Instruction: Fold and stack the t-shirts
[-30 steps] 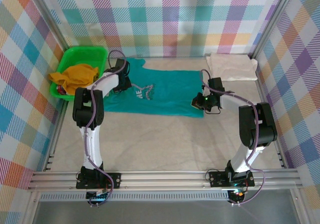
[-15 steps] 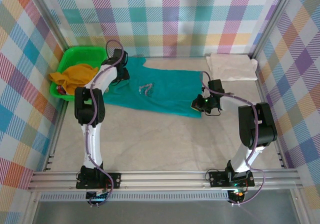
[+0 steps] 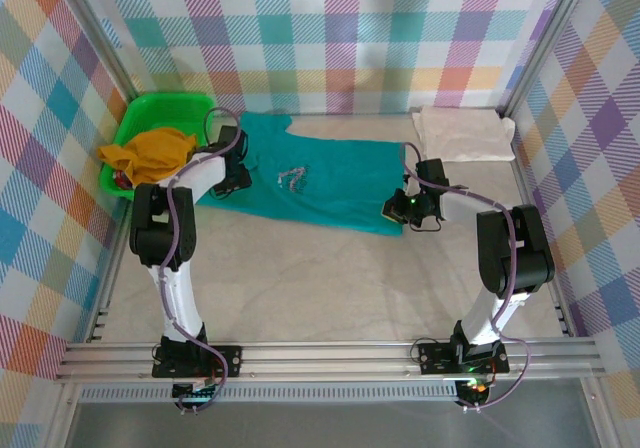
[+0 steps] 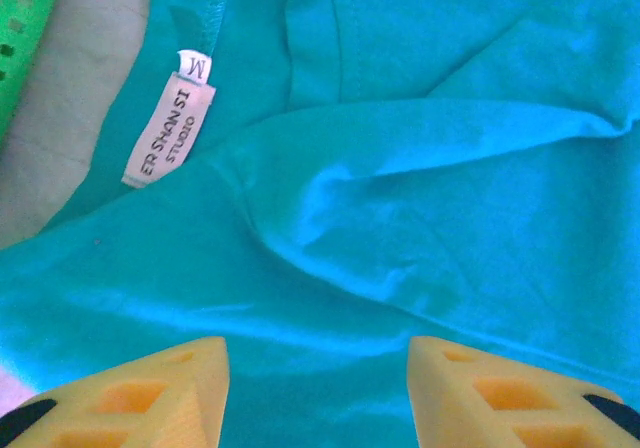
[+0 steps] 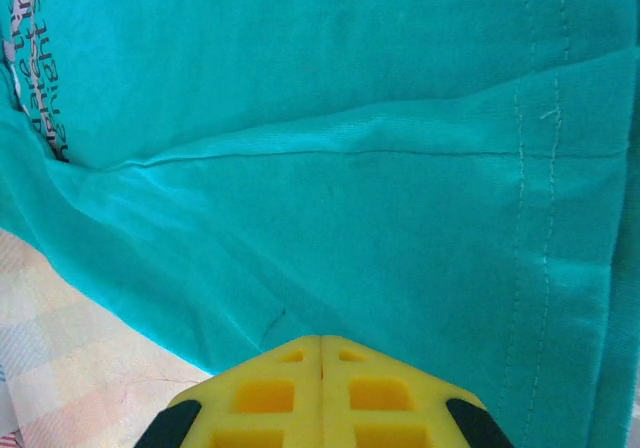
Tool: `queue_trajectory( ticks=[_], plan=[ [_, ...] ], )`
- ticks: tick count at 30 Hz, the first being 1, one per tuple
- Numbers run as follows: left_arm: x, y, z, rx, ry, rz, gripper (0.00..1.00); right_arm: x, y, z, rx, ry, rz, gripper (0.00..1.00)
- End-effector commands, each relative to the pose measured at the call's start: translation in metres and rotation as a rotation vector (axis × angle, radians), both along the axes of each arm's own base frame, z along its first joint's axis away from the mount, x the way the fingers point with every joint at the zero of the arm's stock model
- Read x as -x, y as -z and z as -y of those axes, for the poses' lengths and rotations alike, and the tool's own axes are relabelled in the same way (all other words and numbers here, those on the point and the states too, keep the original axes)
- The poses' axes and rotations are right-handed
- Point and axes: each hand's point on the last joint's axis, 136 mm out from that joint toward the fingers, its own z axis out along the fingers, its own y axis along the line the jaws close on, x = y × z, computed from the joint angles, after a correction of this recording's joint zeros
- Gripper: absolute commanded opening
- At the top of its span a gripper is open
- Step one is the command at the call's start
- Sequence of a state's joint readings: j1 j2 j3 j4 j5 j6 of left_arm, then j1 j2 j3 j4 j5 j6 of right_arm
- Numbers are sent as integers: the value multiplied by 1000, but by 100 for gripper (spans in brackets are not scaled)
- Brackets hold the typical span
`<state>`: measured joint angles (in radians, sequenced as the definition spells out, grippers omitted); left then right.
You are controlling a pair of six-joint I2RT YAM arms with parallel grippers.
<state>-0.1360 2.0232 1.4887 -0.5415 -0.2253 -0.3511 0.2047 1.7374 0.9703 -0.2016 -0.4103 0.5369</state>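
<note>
Teal t-shirt with silver print [image 3: 330,183] spread flat along far edge of beige tabletop [image 3: 330,288], mid-width. Cream-white folded t-shirt [image 3: 462,133] at far right corner. Green plastic basket [image 3: 150,106] at far left corner, mustard cloth [image 3: 155,150] inside. Left gripper [image 4: 318,368] over teal shirt's left end near white neck label [image 4: 170,118], yellow fingers apart, gripping nothing. Right gripper [image 5: 322,340] at shirt's near right corner, fingers together, pinching teal cloth.
</note>
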Motion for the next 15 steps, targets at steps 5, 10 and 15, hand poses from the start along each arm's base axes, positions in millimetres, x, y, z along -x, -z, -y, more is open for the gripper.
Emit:
queue_trajectory(
  ticks=[5, 10, 15],
  plan=[
    [-11, 34, 0, 122, -45, -20, 38, 4, -4, -7, -47, -6, -5, 0],
    [-2, 33, 0, 143, -70, -20, 2, 7, 2, -7, -46, 6, -31, 0],
    [18, 12, -4, 150, -106, 28, 0, 8, 13, -5, -46, 39, -75, 0]
  ],
)
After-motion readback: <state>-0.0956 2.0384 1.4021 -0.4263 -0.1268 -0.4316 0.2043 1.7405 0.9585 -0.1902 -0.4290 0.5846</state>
